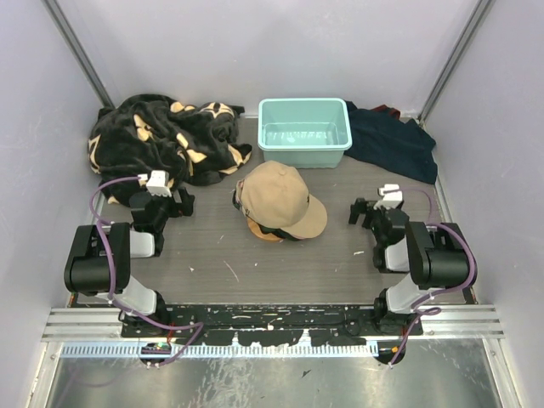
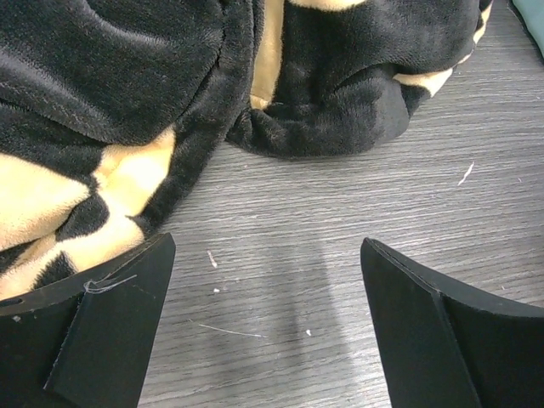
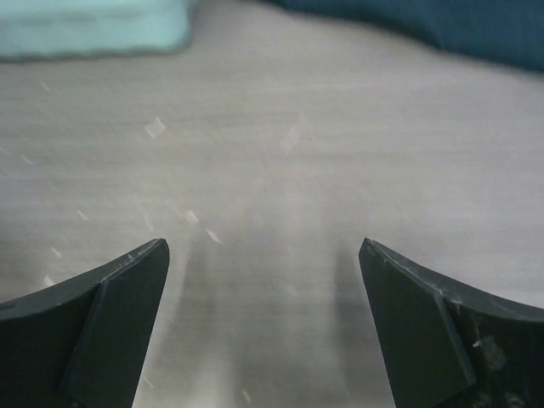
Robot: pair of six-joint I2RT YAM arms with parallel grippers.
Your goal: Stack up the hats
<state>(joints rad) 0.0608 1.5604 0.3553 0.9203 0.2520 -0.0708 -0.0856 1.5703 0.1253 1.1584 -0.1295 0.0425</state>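
A tan cap (image 1: pixel 276 195) lies in the middle of the table, brim toward the right front. It sits on top of other hats: only a dark edge (image 1: pixel 278 230) and a bit of orange-tan brim show under its near side. No pink or green cap shows. My left gripper (image 1: pixel 181 202) is open and empty, low over the table, left of the caps (image 2: pixel 268 246). My right gripper (image 1: pixel 361 211) is open and empty, right of the caps, over bare table (image 3: pixel 263 246).
A big black blanket with tan flower marks (image 1: pixel 161 136) is heaped at the back left, just ahead of my left fingers (image 2: pixel 127 76). A teal tub (image 1: pixel 303 129) stands at the back centre. A dark navy cloth (image 1: pixel 391 140) lies at the back right.
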